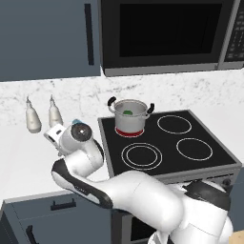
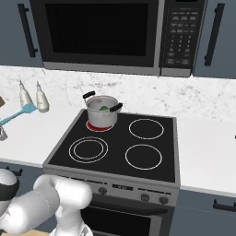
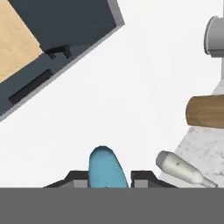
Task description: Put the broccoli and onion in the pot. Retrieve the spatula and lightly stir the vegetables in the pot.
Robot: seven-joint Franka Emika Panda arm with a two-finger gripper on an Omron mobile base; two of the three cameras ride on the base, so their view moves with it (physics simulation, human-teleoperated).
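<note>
The steel pot (image 1: 130, 116) with black handles stands on the stove's back left burner, also in the right base view as the pot (image 2: 102, 112). Inside it lies the green broccoli (image 1: 127, 112) (image 2: 104, 108). The onion is hidden from view. My gripper (image 3: 108, 181) is shut on the light-blue spatula (image 3: 106, 166), over the white counter left of the stove. The spatula (image 2: 22, 113) slants with its blade up near the bottles, and a bit of the spatula (image 1: 76, 122) peeks out behind my wrist.
Two white bottles (image 1: 32, 119) (image 1: 55, 114) stand against the backsplash left of the stove (image 1: 167, 143). In the hand view, one bottle (image 3: 179, 168), a brown wooden piece (image 3: 205, 111) and a grey cylinder (image 3: 214, 35) lie to the right. A microwave (image 2: 101, 34) hangs above.
</note>
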